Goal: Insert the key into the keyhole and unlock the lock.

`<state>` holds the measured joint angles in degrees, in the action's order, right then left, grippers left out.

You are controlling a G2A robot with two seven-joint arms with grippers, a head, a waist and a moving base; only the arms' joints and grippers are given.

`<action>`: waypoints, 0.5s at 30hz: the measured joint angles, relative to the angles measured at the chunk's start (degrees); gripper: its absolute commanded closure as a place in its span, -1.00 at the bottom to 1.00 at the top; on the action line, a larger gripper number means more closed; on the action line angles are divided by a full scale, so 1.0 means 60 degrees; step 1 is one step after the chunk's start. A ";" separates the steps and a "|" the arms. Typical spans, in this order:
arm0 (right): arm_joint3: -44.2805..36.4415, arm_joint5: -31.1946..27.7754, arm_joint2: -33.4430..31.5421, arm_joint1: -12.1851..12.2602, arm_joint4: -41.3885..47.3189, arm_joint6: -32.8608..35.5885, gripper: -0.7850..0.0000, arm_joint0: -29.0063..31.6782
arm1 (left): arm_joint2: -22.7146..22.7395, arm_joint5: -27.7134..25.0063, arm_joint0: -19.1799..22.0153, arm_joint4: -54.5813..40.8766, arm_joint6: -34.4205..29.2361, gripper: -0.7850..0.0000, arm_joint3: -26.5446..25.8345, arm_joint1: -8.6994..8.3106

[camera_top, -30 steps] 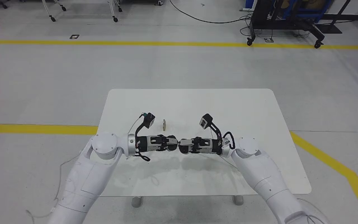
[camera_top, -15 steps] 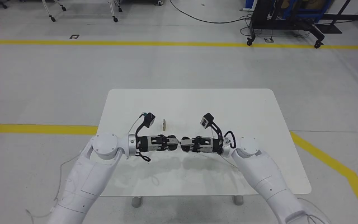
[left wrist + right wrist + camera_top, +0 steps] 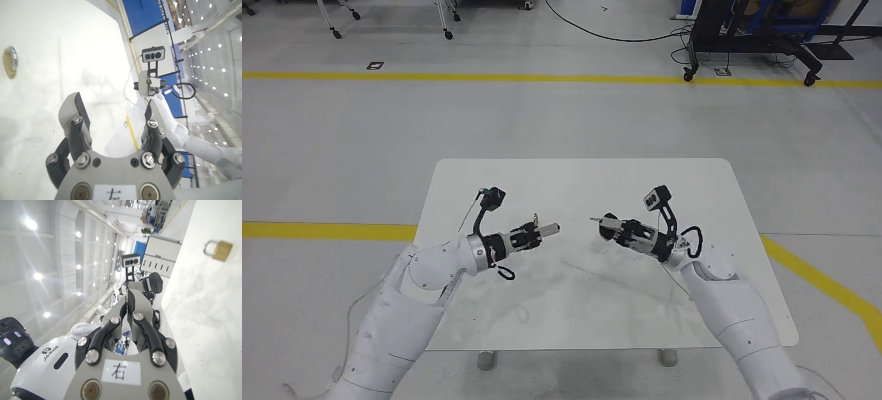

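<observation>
Padlock (image 3: 535,219) lies on white worktop (image 3: 682,190), just beside L end effector (image 3: 550,230), on its far side; long axis approx. away from robot. L arm nearer, jaws wide, empty. R end effector (image 3: 598,222) apart from lock, fingers (image 3: 140,302) pressed together; can't tell if key betw. them. Grey floor (image 3: 542,120), yellow lines (image 3: 542,77) around.

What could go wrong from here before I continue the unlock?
The padlock sits loose on the table, gripped by nothing. The left gripper is open and empty, so a key pushed in may just slide the padlock. The right gripper is shut, but I cannot make out a key in it; confirm that before approaching.
</observation>
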<state>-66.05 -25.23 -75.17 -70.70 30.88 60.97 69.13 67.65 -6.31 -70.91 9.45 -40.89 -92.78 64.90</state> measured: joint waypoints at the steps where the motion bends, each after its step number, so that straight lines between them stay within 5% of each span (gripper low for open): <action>1: -0.0153 -0.0023 -0.0218 0.0043 -0.0035 -0.0290 1.00 0.0155 | -0.0012 -0.0064 -0.0141 0.0573 0.0546 -1.00 -0.0173 -0.0009; 6: -0.0614 0.0111 -0.0710 0.0128 0.0008 -0.0910 1.00 0.0562 | -0.0409 0.0725 -0.0588 0.4056 0.2498 -1.00 -0.0579 -0.0039; 15: -0.0598 0.0106 -0.0695 0.0126 0.0006 -0.0893 1.00 0.0549 | -0.1908 0.2413 0.0625 0.6610 0.2615 -1.00 0.0896 0.0344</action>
<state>-69.64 -24.60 -79.35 -69.94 30.92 55.61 72.42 56.20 8.17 -67.16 49.12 -25.20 -87.40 66.96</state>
